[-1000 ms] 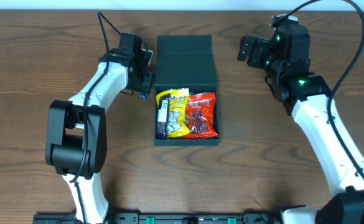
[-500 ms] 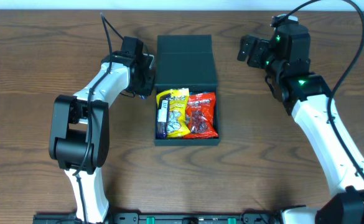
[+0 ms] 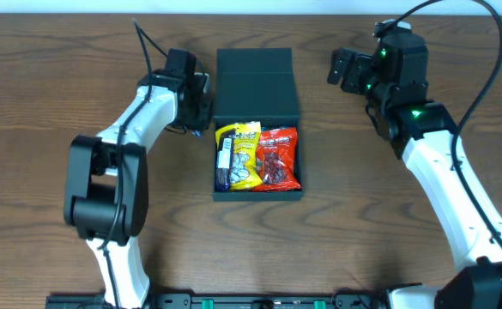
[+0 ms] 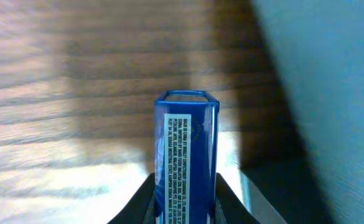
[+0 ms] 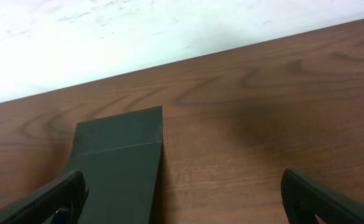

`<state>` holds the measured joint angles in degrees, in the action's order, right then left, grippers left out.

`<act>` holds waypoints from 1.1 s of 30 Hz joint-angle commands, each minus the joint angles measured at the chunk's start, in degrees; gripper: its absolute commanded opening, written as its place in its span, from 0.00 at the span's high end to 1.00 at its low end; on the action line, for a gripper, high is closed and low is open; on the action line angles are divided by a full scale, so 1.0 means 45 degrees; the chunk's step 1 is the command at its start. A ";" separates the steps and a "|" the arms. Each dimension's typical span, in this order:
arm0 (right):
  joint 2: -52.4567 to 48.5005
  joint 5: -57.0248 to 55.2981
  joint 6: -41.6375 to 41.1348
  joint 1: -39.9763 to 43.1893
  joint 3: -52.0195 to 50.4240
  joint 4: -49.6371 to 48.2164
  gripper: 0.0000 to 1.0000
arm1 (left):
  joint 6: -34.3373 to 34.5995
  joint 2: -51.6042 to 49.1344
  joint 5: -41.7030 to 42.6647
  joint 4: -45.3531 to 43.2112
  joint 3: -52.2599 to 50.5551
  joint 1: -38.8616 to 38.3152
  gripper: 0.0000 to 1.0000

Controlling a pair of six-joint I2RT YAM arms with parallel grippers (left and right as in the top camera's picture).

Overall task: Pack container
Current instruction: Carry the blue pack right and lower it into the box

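Note:
The dark teal container [image 3: 258,195] sits mid-table with its flap lid [image 3: 256,84] lying open behind it. Inside lie a yellow snack packet [image 3: 243,154], a red snack packet [image 3: 278,158] and a dark item at the left wall. My left gripper [image 3: 201,110] is just left of the container's back corner, shut on a slim blue box [image 4: 186,155] that stands upright between the fingers; the container wall [image 4: 331,93] is to its right. My right gripper [image 3: 343,69] is open and empty, raised right of the lid, which shows in the right wrist view [image 5: 116,165].
Brown wooden table [image 3: 45,103] all around. A pale wall [image 5: 138,31] runs behind the table's far edge. Black cables trail from both arms.
The left arm has shifted slightly beside the container while keeping hold of the blue box. The right arm has not moved.

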<state>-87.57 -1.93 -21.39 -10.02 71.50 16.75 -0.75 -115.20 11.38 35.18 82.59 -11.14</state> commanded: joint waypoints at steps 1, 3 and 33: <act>0.0223 -0.0097 0.0146 0.0165 0.0019 -0.0019 0.01 | 0.0656 0.1681 -0.0675 0.0136 0.0151 -0.0034 0.94; 0.0223 -0.0102 0.0146 0.0165 0.0019 -0.0019 0.01 | 0.0826 0.2356 -0.1015 0.0257 0.0151 -0.0068 0.94; 0.0223 -0.0185 0.0146 0.0165 0.0019 -0.0058 0.01 | 0.5702 0.4211 -0.0855 0.3551 0.0146 -0.5163 0.23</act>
<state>-87.57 -2.13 -21.37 -10.02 71.50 16.60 22.74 -96.25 7.57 50.98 82.63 -34.17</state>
